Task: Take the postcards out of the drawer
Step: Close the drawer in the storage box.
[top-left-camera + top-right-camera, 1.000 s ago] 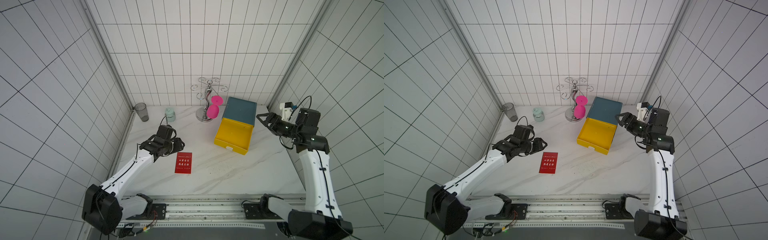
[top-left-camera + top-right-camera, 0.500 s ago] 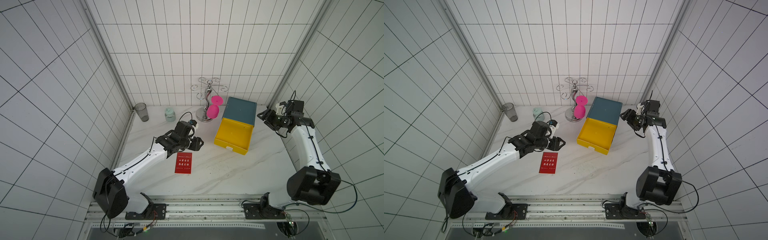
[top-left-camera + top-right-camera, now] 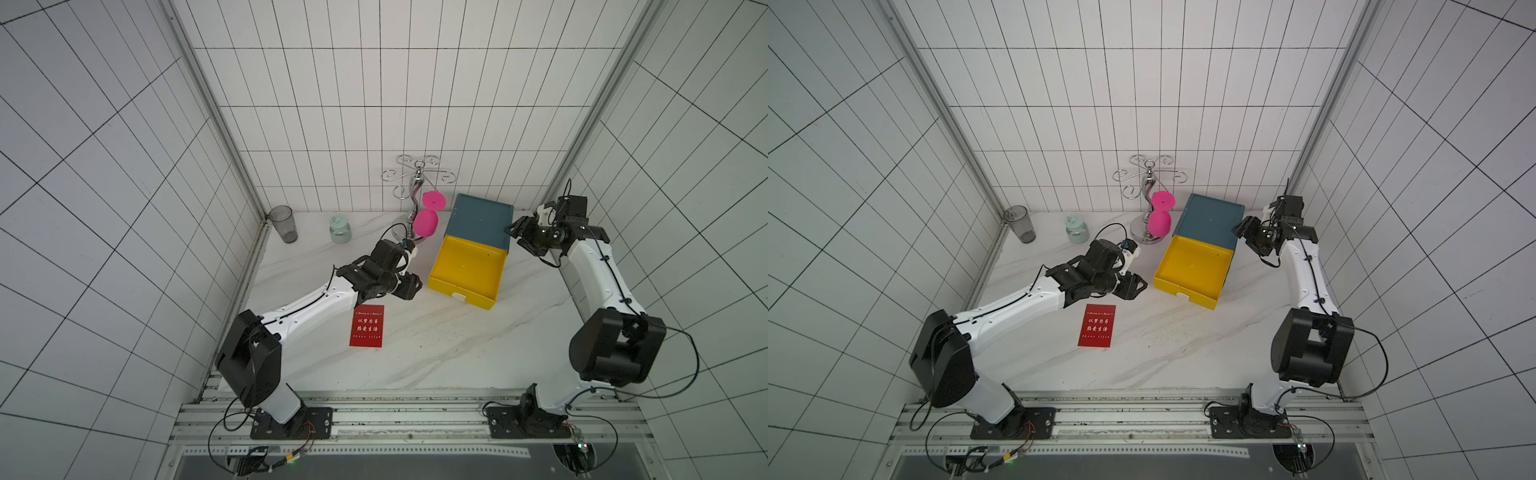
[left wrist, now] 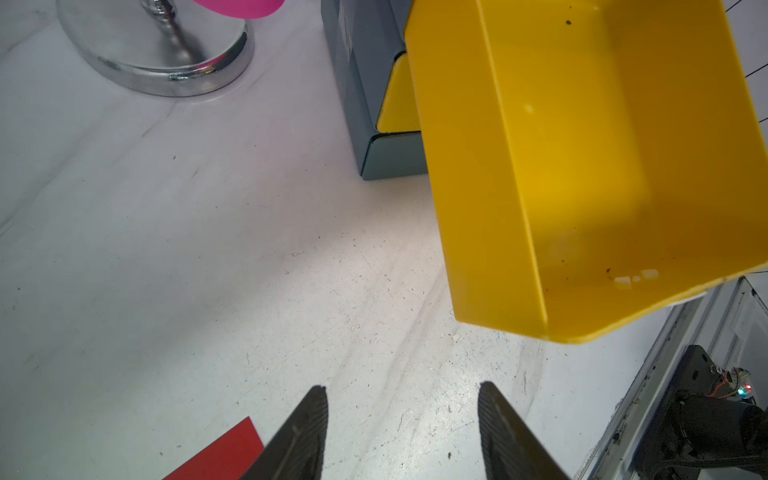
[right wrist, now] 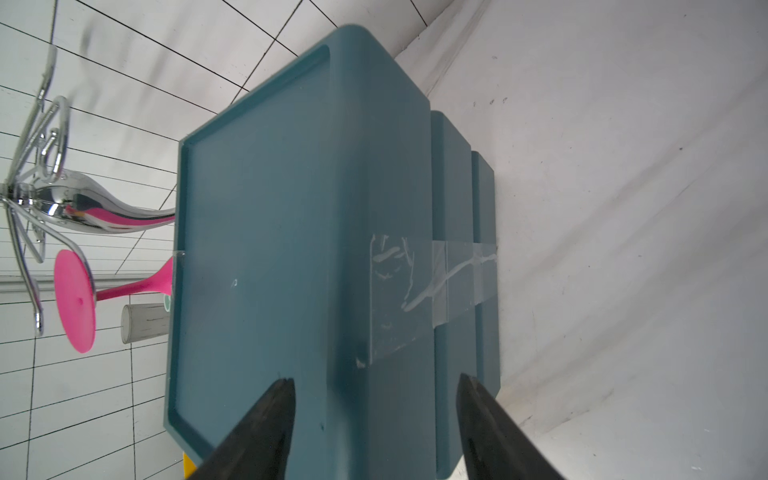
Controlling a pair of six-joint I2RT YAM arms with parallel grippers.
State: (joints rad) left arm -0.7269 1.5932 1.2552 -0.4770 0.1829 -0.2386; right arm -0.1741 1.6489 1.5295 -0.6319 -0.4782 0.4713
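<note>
On the bench [image 3: 436, 357], one postcard [image 3: 366, 326] lies outside the one yellow drawer [image 3: 465, 266], my left fingers [image 4: 305, 428] spread between them. My right fingers [image 5: 266, 419], spread, flank the cabinet [image 3: 480, 218] corner; one pink glass [image 3: 424, 222] beside.

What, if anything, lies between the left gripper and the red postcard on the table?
Nothing visible. The left gripper hovers open over bare table, and the postcard lies flat close beside it, with only marble between them.

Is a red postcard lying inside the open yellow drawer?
No, in a top view the yellow drawer shows only its bare floor, and the one visible postcard lies on the table.
</note>
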